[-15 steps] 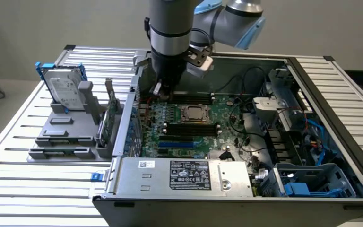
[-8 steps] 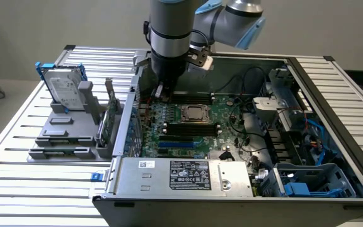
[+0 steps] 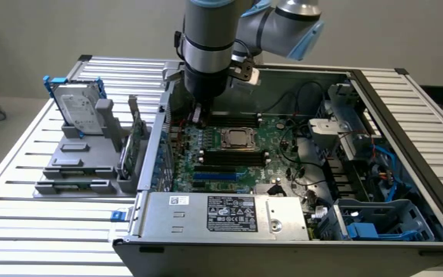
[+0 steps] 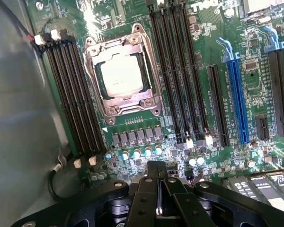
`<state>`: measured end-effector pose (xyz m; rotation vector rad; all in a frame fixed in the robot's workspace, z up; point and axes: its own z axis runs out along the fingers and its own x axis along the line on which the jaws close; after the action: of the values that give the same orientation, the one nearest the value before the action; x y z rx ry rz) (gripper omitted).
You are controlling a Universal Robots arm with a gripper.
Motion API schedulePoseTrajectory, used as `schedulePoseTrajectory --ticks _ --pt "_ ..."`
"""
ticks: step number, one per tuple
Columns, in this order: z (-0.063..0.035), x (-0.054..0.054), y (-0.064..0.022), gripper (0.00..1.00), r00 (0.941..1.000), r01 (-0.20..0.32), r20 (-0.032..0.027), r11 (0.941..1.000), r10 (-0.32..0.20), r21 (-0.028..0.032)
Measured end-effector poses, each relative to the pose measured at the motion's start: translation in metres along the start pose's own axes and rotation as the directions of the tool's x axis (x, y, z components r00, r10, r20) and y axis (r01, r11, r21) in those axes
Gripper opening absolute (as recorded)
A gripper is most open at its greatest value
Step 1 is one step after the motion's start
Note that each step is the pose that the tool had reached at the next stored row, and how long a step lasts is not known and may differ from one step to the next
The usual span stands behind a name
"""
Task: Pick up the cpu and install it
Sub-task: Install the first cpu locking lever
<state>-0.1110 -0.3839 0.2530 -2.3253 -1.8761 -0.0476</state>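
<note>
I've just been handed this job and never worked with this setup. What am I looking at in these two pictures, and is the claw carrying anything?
The grey jointed machine is a robot arm reaching down into an open computer case that lies on a slatted metal table. One picture comes from a camera standing off the arm; the other from a camera on its wrist, looking down past the black claw. The claw is shut and holds nothing. Below it lies the green circuit board. The small square chip with the pale silvery top, the cpu, already sits inside the board's metal-framed socket. On the exterior view's left, a grey rack holds a silver hard drive upright.
</note>
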Motion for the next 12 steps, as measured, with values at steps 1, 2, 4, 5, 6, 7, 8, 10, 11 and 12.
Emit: schedulePoseTrajectory --ticks 1,2,4,5,6,7,8,10,11,12 --pt "0.0009 0.0000 0.0001 0.11 0.9999 0.012 0.0030 0.9999 -0.012 0.0010" --pt "0.0019 0.0001 0.0002 0.11 0.9998 0.019 0.0066 0.9998 -0.019 0.0013" --pt "0.0037 0.0007 0.0003 0.11 0.9994 0.030 0.0135 0.9995 -0.030 0.0016" --pt "0.0044 0.0012 0.0003 0.11 0.9993 0.035 0.0160 0.9994 -0.035 0.0018" --pt "0.0049 0.0017 0.0003 0.11 0.9990 0.040 0.0181 0.9992 -0.040 0.0018" --pt "0.0051 0.0021 0.0002 0.11 0.9988 0.044 0.0201 0.9990 -0.044 0.0021" --pt "0.0053 0.0026 0.0002 0.11 0.9986 0.049 0.0218 0.9988 -0.049 0.0023" --pt "0.0054 0.0033 0.0003 0.11 0.9980 0.058 0.0245 0.9983 -0.059 0.0021" --pt "0.0054 0.0034 0.0004 0.11 0.9976 0.065 0.0260 0.9979 -0.065 0.0011" --pt "0.0054 0.0034 0.0003 0.11 0.9970 0.073 0.0277 0.9973 -0.073 -0.0005"
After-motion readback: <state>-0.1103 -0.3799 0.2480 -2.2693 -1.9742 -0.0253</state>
